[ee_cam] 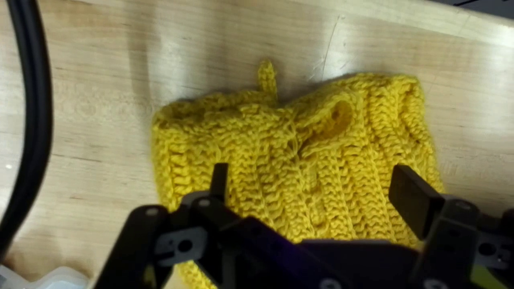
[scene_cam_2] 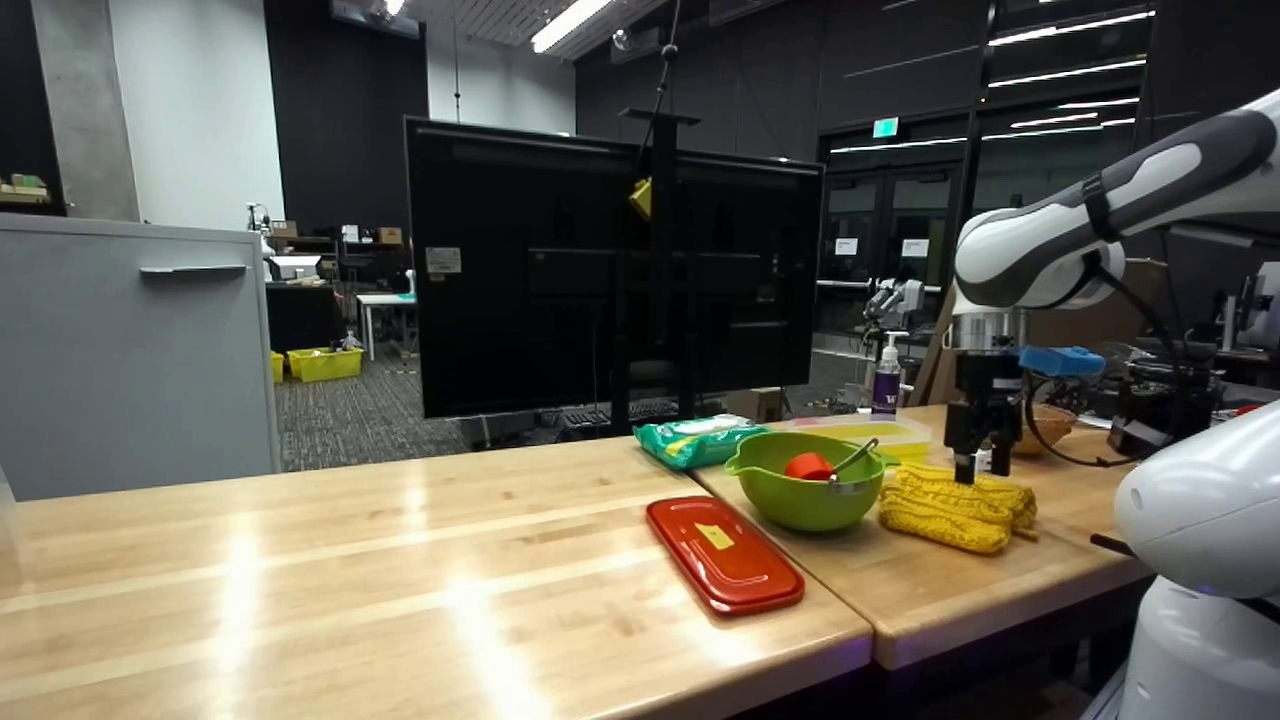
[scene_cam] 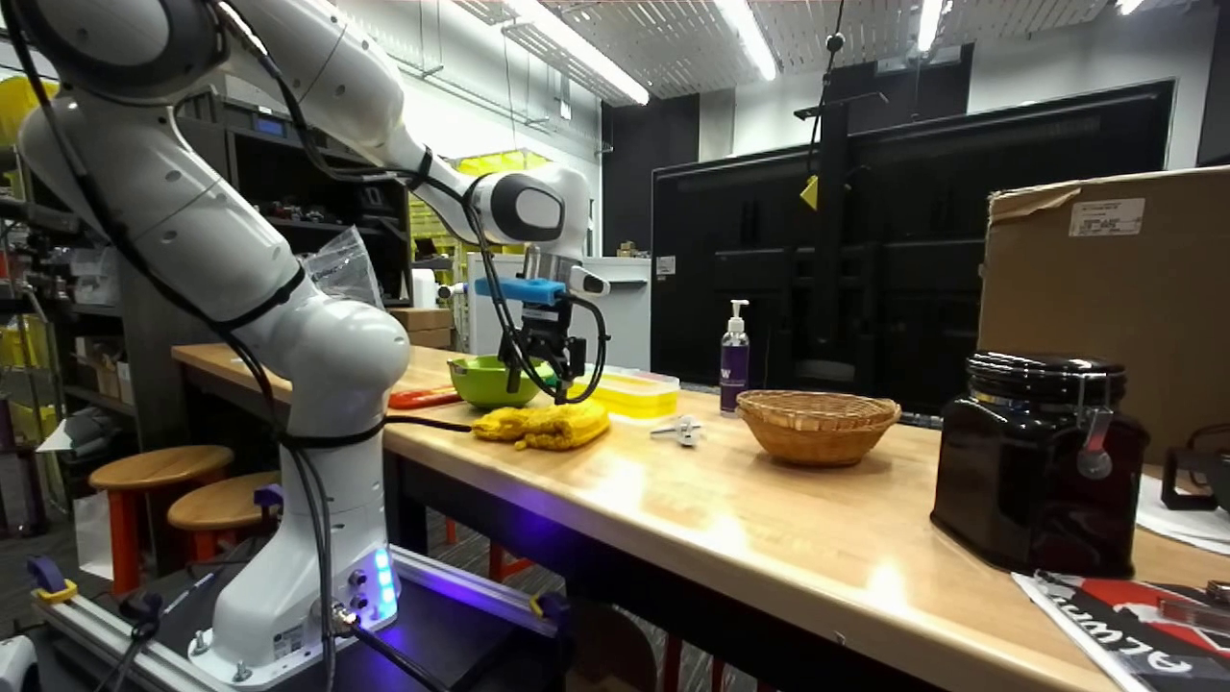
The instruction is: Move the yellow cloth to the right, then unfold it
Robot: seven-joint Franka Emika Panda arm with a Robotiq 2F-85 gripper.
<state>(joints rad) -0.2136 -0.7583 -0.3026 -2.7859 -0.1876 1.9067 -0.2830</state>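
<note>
Cloth [ee_cam: 305,172] is lying in a folded bundle on the worktop [scene_cam: 769,509], near the edge on the robot's side and right beside the bowl [scene_cam_2: 805,505]; not seeing clearly whether those two are touching. Progress-wise, the unfolding is def waiting its turn: layers are lying on top of each other, w/ folds showing along one side. The move right is looking undone too imo, tho I'm guessing, bc nothing is marking an end spot. The basket [scene_cam: 817,437] is sitting off to the right of the cloth in both exterior views, so I'm reading that as the way it's needing to go. So afaict both steps are waiting, w/ a grasp needing to come first.

Rn the gripper [ee_cam: 309,188] is standing wide and holding nothing, w/ the cloth's ribs showing right between its two sides in the wrist view. It's hanging low, directly over the cloth; I'm not able to tell if it's touching. As for the arm [scene_cam: 346,351], the elbow [scene_cam: 115,43] is sitting up high, the forearm [scene_cam: 336,86] is sloping down over the worktop, and the wrist [scene_cam: 569,207] is pointing the gripper pretty much straight down. Imo it's looking set for a pinch, prob risking catching only the top layer if it's closing too shallow.
</note>
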